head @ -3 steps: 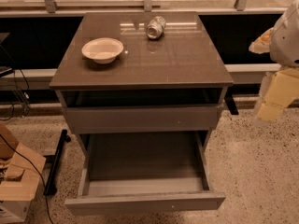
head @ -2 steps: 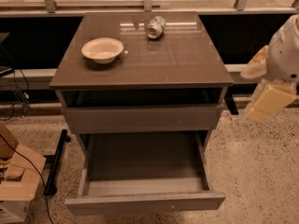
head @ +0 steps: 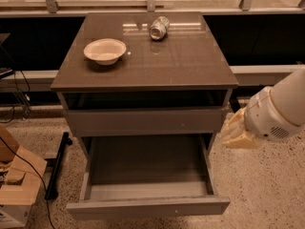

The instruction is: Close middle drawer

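Leftmost, a cardboard box [head: 16,185] sits on the floor at the lower left. On the cabinet top [head: 157,66], a white bowl [head: 105,50] stands upper left of centre and a can [head: 159,27] lies on its side further back; its label cannot be read, and no other writing shows. Lower centre, the middle drawer [head: 147,206] is pulled far out, its grey floor bare, below the taller drawer front [head: 143,121]. At the right edge, the gripper [head: 234,131] hangs beside the cabinet's right corner, above the drawer and apart from it. It seems to hold nothing, and I cannot tell how far open it is. This looks like the approach step. Next it must get in front of the drawer's front panel and push it straight back.
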Tool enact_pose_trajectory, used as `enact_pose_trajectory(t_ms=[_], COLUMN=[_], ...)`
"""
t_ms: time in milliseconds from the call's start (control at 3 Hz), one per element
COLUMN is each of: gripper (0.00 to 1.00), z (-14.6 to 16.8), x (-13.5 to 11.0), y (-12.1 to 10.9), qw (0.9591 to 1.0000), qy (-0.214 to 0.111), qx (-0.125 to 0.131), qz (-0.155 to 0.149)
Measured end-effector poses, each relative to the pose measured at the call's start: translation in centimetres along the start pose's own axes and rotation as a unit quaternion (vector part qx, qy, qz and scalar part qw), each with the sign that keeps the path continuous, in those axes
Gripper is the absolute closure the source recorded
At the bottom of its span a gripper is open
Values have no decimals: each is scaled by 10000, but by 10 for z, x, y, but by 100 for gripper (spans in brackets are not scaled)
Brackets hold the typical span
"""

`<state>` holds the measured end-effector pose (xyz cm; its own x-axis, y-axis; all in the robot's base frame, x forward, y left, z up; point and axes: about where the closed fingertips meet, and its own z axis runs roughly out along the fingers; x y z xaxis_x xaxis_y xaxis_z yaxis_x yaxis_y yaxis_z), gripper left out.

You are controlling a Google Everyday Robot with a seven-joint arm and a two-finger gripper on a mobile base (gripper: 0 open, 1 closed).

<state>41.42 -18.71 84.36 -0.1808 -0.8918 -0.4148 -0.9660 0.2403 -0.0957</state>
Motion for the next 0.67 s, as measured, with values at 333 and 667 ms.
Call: enact_pose_trajectory(t_ms=[333, 667], gripper=[100, 100], z=[7, 7], x=[1, 0], y=[-2, -1], qw=[10000, 10000], qy=[-48, 5], qx=[61, 74], qz=[-3, -23])
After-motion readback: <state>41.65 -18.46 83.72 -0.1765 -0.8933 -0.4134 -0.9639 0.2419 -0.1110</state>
